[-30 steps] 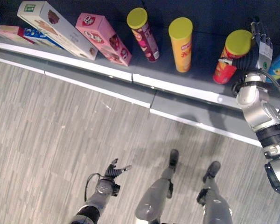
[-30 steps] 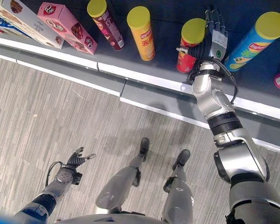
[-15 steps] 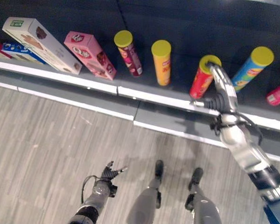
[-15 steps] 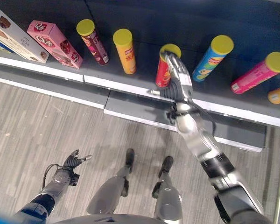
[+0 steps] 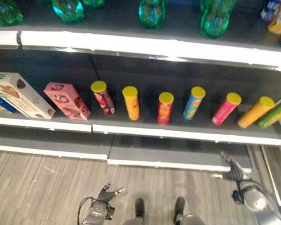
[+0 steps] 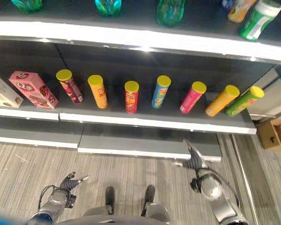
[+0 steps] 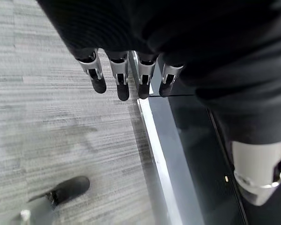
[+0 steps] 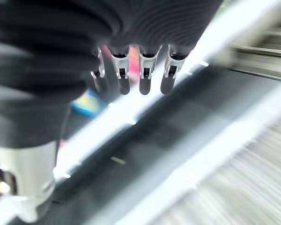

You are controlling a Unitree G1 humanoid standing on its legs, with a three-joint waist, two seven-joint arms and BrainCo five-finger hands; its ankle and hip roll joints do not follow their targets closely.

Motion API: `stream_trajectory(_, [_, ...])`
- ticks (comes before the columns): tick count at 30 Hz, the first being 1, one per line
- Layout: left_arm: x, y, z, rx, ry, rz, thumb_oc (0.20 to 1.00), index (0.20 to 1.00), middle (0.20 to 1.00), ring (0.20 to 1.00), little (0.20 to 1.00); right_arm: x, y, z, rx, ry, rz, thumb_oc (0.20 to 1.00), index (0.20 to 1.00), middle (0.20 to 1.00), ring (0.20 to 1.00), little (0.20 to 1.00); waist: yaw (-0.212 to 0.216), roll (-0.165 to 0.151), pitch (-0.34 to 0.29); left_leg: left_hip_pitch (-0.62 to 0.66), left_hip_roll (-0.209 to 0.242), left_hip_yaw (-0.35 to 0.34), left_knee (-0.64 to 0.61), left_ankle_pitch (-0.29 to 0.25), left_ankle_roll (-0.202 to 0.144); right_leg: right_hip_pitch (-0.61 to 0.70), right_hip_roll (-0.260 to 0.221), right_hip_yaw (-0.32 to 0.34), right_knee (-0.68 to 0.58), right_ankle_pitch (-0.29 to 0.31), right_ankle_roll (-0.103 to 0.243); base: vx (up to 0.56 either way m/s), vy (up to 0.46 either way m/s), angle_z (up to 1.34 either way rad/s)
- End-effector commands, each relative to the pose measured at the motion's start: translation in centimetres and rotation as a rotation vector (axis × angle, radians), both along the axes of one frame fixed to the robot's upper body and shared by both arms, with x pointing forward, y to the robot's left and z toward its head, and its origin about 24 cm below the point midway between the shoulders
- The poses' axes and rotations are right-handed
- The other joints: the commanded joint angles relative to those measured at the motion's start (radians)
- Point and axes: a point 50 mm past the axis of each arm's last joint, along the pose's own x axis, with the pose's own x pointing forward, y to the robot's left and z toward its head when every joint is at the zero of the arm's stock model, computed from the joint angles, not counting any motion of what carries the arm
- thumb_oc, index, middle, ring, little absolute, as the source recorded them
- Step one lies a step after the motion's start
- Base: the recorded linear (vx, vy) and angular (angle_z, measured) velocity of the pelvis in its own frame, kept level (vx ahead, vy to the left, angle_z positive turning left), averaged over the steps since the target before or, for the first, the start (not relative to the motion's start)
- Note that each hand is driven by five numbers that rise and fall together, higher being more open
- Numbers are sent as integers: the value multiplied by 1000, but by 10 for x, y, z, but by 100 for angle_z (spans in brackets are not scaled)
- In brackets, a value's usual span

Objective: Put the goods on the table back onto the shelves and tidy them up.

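Hands low and empty, goods on shelf.
Right hand [image 6: 193, 161] fingers straight by the shelf base, apparently holding nothing; left hand [image 5: 105, 195] relaxed; red can [image 6: 131, 97] upright mid-row.

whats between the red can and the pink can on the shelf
A single blue can stands between the red can and the pink can. All three have yellow lids, as the right eye view shows.

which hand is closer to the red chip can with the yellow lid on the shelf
The right hand: it hangs open just below the shelf, a little right of the red can. The left hand hangs open lower, over the floor, farther to the can's left.
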Motion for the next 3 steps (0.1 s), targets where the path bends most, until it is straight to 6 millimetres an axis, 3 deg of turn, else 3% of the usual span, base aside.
stream_trajectory(1, [4,6,0,-2,27,-42,1000,1000,1000,1000,1000,-10,2,-31,90,196,-99,1000,1000,1000,1000,1000,4,10,27,57,27,49,12,-142,-26,126,-34,-38,18,-152,62,9,-13,-13])
stream_trajectory(3, [-4,6,-5,-18,74,-38,1000,1000,1000,1000,1000,-39,4,-56,136,344,-261,1000,1000,1000,1000,1000,-1,11,10,83,30,61,12,-151,-23,144,-33,-32,18,-155,61,29,-13,-18])
